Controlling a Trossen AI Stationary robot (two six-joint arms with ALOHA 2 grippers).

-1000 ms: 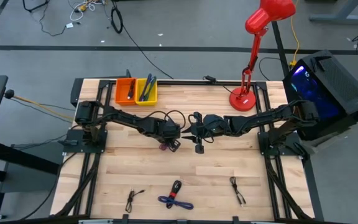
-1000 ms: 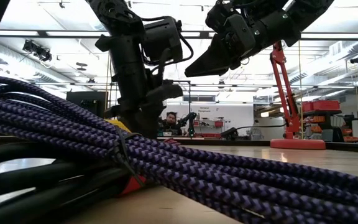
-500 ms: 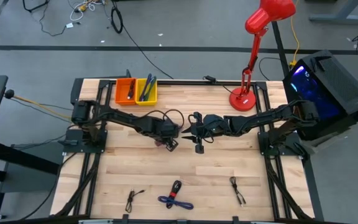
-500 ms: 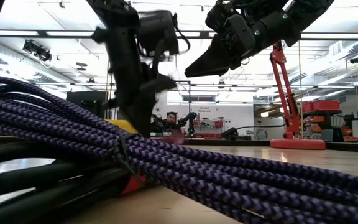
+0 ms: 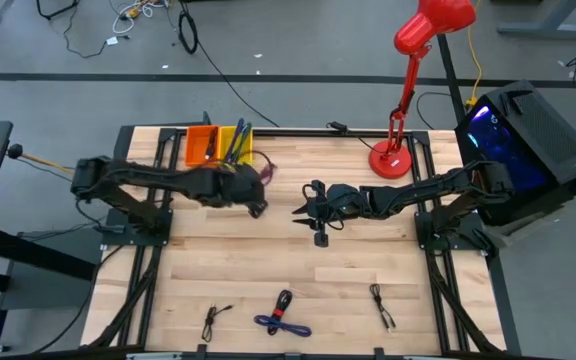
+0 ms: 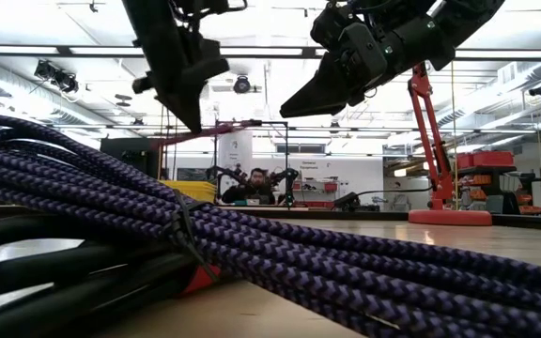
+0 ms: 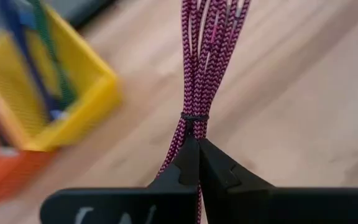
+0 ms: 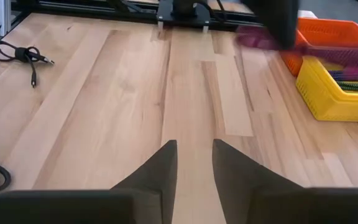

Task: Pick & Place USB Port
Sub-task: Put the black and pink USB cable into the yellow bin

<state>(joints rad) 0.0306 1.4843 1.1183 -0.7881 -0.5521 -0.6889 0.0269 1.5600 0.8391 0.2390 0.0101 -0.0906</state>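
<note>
A magenta braided cable bundle (image 7: 207, 56), bound by a thin black tie, is in my left gripper (image 7: 197, 149), which is shut on it. In the high view my left gripper (image 5: 253, 190) is above the table just near of the yellow bin (image 5: 234, 148), with the cable (image 5: 265, 170) sticking out beside it. The yellow bin (image 7: 55, 93) holds blue and green cables. An orange bin (image 5: 202, 146) sits beside it. My right gripper (image 5: 303, 211) hovers open over the table's middle (image 8: 194, 158) and touches nothing. My left gripper pinches the magenta bundle between its two fingertips (image 7: 219, 168), right at the black tie (image 7: 191, 119). Several strands pass together through the pinch. The bundle is lifted clear of the table and fans out beyond the fingertips.
A purple-blue cable coil with a black tie (image 5: 282, 322) lies near the near edge and fills the low view's foreground (image 6: 252, 244). Two small black cables (image 5: 213, 321) (image 5: 382, 305) lie beside it. A red desk lamp (image 5: 392, 155) stands at the far right.
My left arm has swung from the table's middle toward the far left, to beside the yellow bin, and has risen. The magenta cable has gone with it and is lifted clear of the table.
</note>
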